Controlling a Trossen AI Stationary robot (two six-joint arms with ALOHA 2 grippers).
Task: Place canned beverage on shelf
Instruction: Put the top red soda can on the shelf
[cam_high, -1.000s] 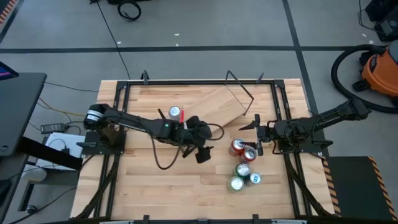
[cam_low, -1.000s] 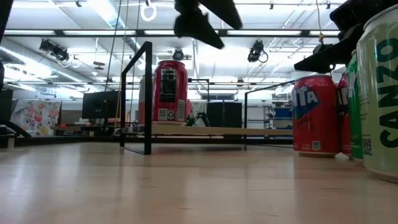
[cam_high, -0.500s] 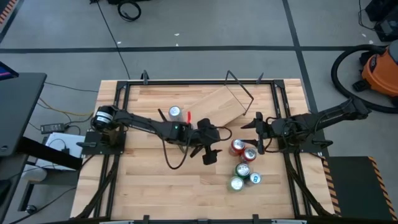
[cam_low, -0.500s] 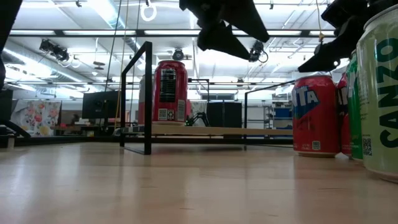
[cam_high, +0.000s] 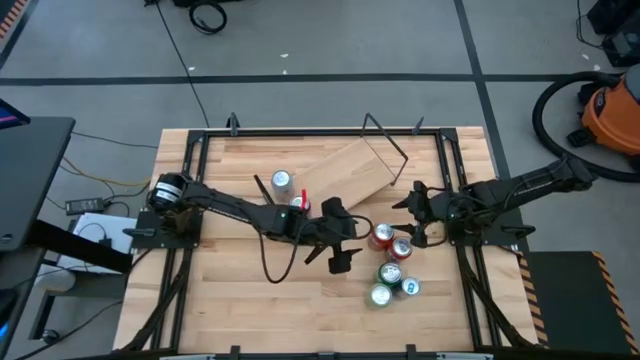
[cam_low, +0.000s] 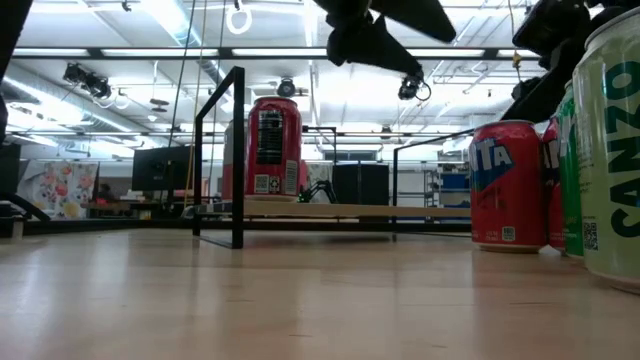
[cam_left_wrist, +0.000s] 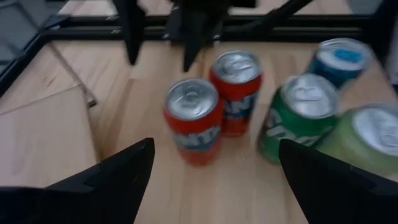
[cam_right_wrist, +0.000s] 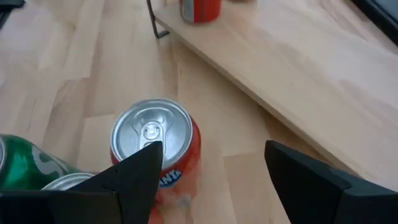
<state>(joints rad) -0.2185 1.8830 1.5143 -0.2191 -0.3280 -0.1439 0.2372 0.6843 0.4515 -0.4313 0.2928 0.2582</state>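
Note:
The shelf (cam_high: 345, 170) is a light-wood plank with black rod frames, lying slantwise at the table's far middle. One red can (cam_high: 281, 181) stands upright on its left end and also shows in the low view (cam_low: 273, 145). Several cans stand in a cluster (cam_high: 392, 262) at the right. My left gripper (cam_high: 348, 245) is open and empty just left of the cluster, facing an orange can (cam_left_wrist: 193, 118). My right gripper (cam_high: 412, 213) is open and empty above the cluster's far side, over an orange can (cam_right_wrist: 155, 146).
The cluster also holds a second red can (cam_left_wrist: 236, 87), a green can (cam_left_wrist: 298, 115), a pale green can (cam_left_wrist: 373, 137) and a blue can (cam_left_wrist: 339, 56). The tabletop's black frame (cam_high: 300, 132) runs along its edges. Bare wood lies at the near left (cam_high: 240, 310).
My left gripper has moved toward the table's right and near edges, closing on the can cluster, and stayed open. My right gripper has stayed roughly in place. The cans and shelf have not moved.

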